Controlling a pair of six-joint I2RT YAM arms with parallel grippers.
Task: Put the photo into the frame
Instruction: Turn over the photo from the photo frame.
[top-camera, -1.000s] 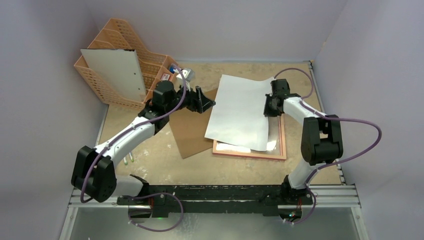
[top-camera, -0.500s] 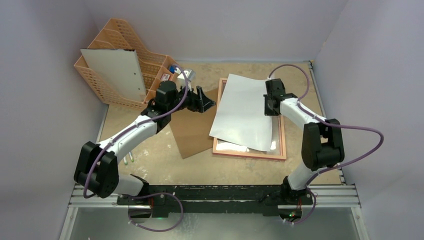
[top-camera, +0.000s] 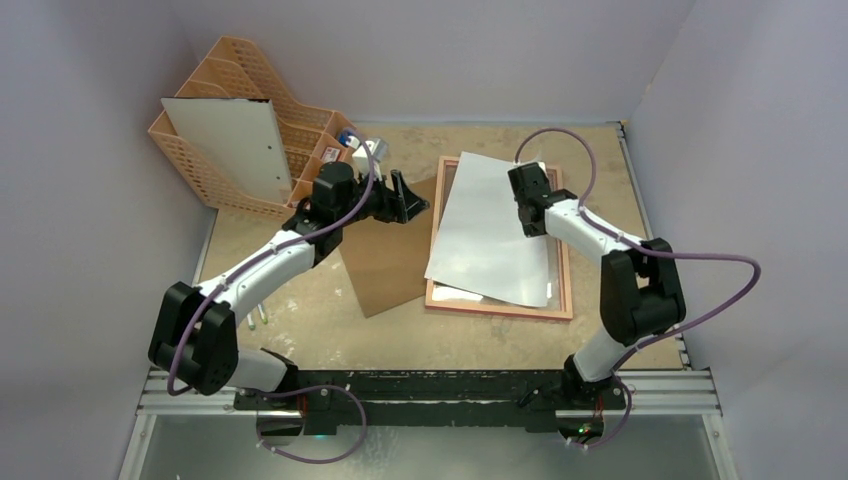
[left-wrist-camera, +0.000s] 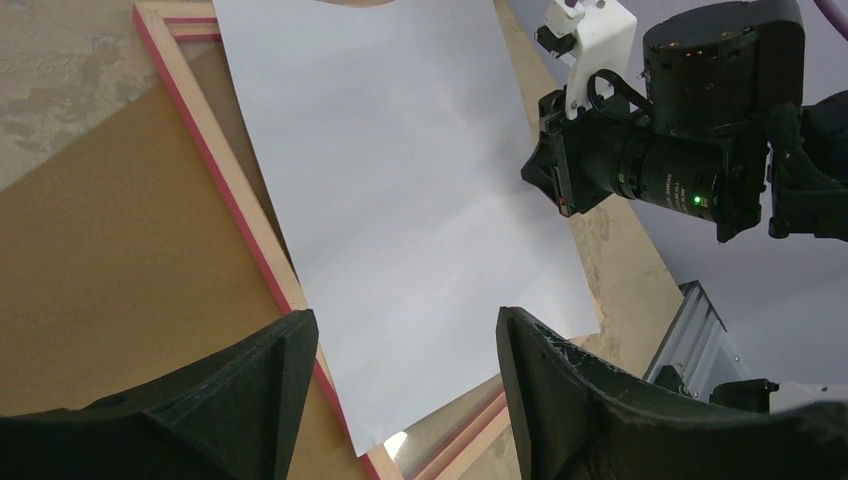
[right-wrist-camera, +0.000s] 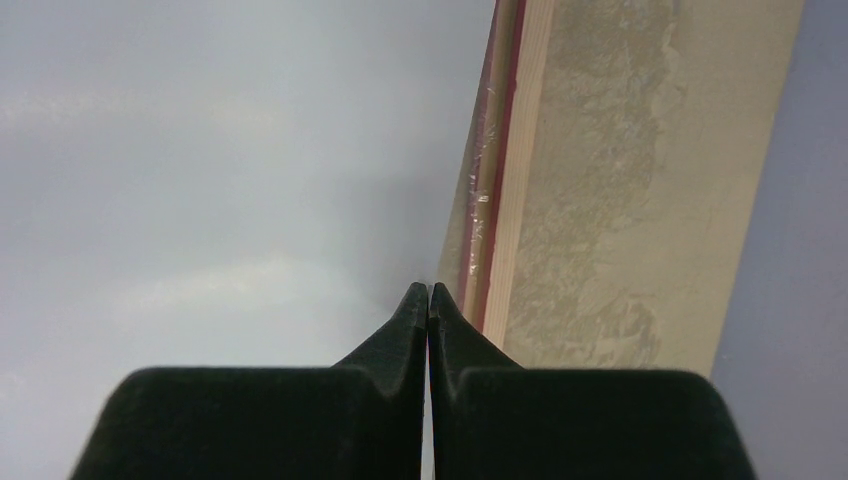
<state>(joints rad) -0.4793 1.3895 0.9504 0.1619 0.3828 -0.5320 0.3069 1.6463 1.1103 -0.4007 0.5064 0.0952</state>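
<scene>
Pinching the photo (top-camera: 490, 235) by its edge, right gripper (right-wrist-camera: 429, 300) clamped shut; frame (top-camera: 500, 308) directly beneath it. Left gripper (left-wrist-camera: 405, 340): fingers spread, holding nothing.

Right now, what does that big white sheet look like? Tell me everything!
The photo lies with its plain white back up, so no picture shows. It is a large, thin, paper-like rectangle. It sits a bit crooked on the frame and covers most of it. The right gripper pinches its right edge, fingers shut.
</scene>
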